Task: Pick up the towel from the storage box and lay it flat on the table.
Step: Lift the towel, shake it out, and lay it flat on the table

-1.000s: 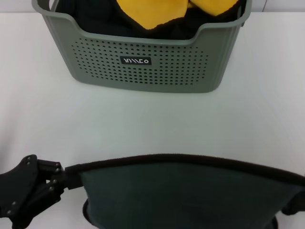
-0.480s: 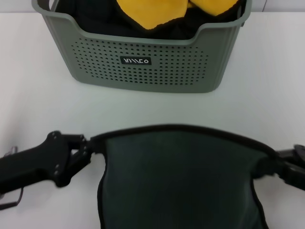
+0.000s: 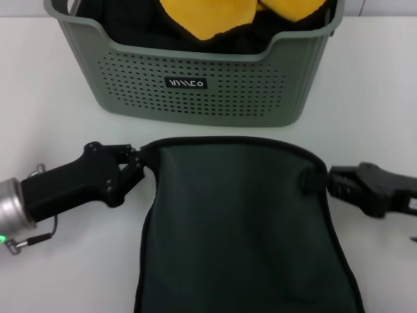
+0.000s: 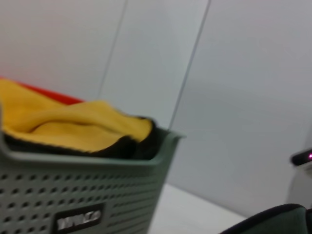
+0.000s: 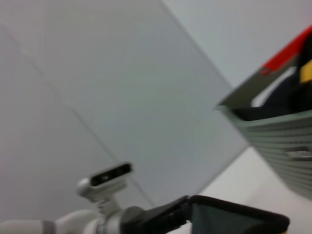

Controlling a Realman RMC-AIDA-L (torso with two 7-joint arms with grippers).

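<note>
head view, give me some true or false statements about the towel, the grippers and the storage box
1. The dark grey-green towel is stretched between the left gripper and the right gripper. True.
2. The towel lies inside the storage box. False: it is out of the box, in front of it over the table.
3. Yellow cloths remain in the storage box. True.
4. The storage box is tipped on its side. False: it stands upright.
5. Only the left gripper holds the towel. False: each gripper holds one top corner.
</note>
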